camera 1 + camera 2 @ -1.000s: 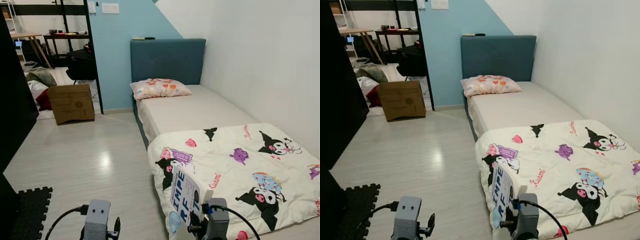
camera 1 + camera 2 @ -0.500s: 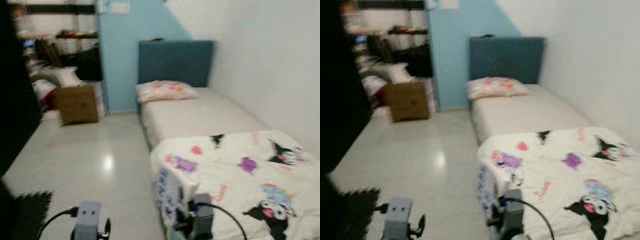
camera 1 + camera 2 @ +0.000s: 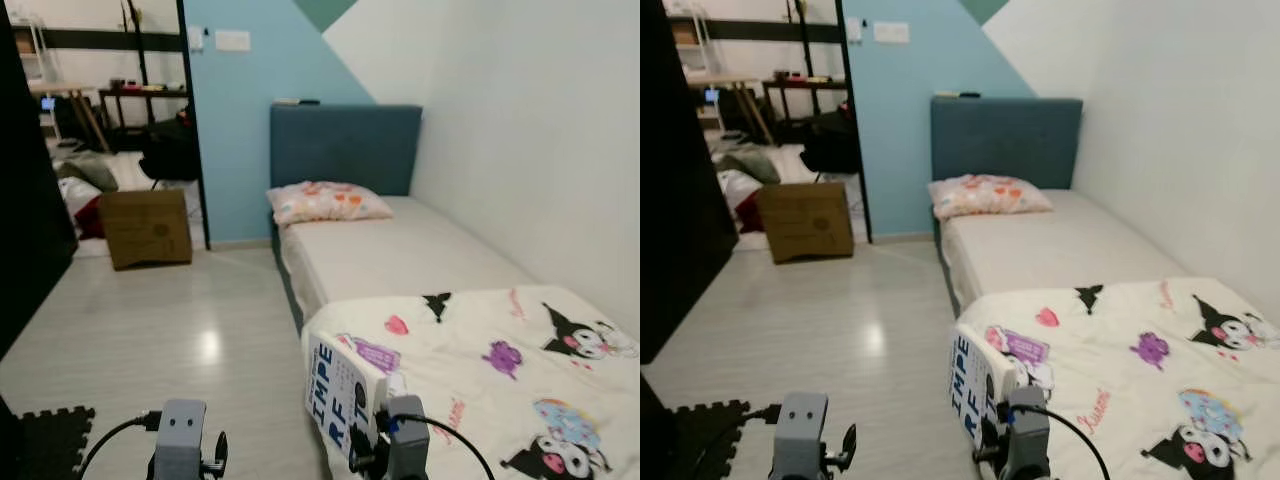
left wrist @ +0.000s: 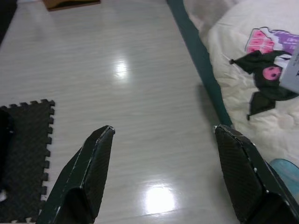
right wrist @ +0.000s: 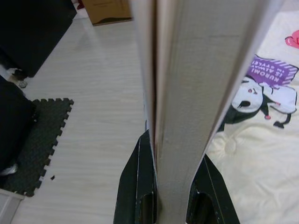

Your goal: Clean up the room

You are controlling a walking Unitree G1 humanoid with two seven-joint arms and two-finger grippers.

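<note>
A white book (image 3: 338,392) with dark blue letters stands upright in my right gripper (image 5: 172,196), which is shut on its lower edge; the book's page edges (image 5: 187,84) rise between the two black fingers. The book hovers beside the near corner of the bed (image 3: 400,250). My left gripper (image 4: 161,140) is held low at the bottom left over bare floor (image 4: 131,93), open with nothing between its fingers. A cartoon-print blanket (image 3: 500,360) covers the near half of the bed, and a pink patterned pillow (image 3: 325,202) lies at the blue headboard (image 3: 345,145).
A cardboard box (image 3: 146,227) stands on the floor by the doorway at the far left. Black foam mat tiles (image 3: 50,435) lie at the near left, beside a black cabinet (image 3: 25,230). A white wall (image 3: 540,150) runs along the bed's right side.
The camera has moved and tilted up a little, blurring midway; the bed and box sit lower in view. The book has stayed in my right gripper. The left gripper has stayed open.
</note>
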